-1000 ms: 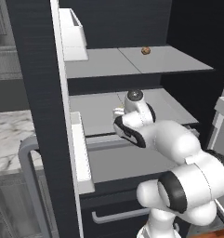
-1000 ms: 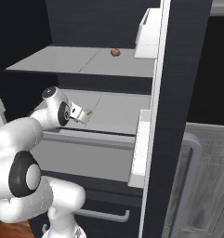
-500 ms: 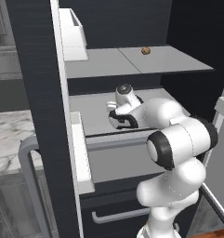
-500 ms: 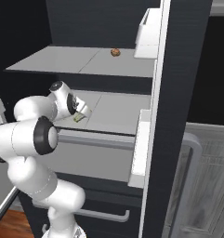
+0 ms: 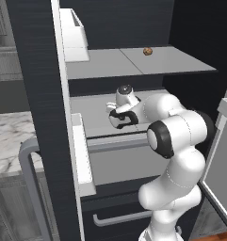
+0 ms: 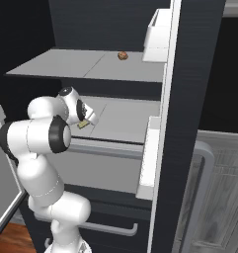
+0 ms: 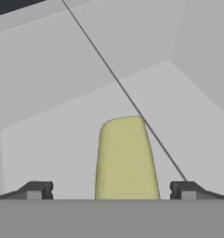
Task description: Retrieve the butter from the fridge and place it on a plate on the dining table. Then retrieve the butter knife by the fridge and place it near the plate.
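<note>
From the left base view, the white arm is reaching into the tall dark navy-black fridge (image 5: 35, 70), and its two-finger gripper (image 5: 123, 120) is hanging low over the grey middle shelf (image 5: 93, 113); the fingers are hard to make out here.

From the right base view, the small yellowish-green oblong stick of butter (image 6: 83, 124) is lying flat on that same shelf, just under and beside the gripper (image 6: 87, 118). A small brown round item (image 6: 122, 55) is sitting on the shelf above, well apart.

In the hand view, the butter (image 7: 126, 158) is lying straight ahead between the two dark fingertips (image 7: 36, 189), its long axis running away from the hand. The jaws are standing wide apart, holding nothing and not touching the stick on either side.
</note>
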{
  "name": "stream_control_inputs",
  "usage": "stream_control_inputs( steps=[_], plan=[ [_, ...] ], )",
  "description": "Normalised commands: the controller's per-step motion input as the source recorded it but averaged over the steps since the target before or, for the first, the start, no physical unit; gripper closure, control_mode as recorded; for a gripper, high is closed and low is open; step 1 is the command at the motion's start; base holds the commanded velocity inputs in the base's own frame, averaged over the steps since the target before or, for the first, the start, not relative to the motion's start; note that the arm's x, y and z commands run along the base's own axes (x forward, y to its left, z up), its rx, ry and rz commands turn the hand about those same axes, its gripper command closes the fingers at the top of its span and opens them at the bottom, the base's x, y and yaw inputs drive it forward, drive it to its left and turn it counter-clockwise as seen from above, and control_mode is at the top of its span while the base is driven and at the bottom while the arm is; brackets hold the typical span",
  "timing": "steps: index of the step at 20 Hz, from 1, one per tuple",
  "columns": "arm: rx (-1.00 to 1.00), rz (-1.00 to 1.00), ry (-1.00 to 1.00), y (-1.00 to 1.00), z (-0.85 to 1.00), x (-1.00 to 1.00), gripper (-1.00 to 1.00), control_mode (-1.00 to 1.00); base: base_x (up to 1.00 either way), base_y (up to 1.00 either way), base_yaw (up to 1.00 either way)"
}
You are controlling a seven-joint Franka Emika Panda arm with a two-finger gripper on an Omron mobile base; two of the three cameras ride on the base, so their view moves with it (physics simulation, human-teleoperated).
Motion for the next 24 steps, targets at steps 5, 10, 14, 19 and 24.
stream_control_inputs(
  steps=[5,10,14,19,24],
  plan=[
    [0.0,0.0,0.0,-0.1,-0.28,0.0,-1.0,-1.0,0.0,0.0,0.0],
    [0.0,0.0,0.04,-0.04,-0.56,0.01,-1.0,-1.0,0.0,0.0,0.0],
    [0.0,0.0,0.0,0.0,-0.03,0.0,-1.0,-1.0,0.0,0.0,0.0],
    [0.01,0.0,0.0,0.0,-0.14,-0.04,1.0,-1.0,0.0,0.0,0.0],
    [0.0,0.0,0.0,0.0,-0.04,-0.01,1.0,-1.0,0.0,0.0,0.0]
  ],
)
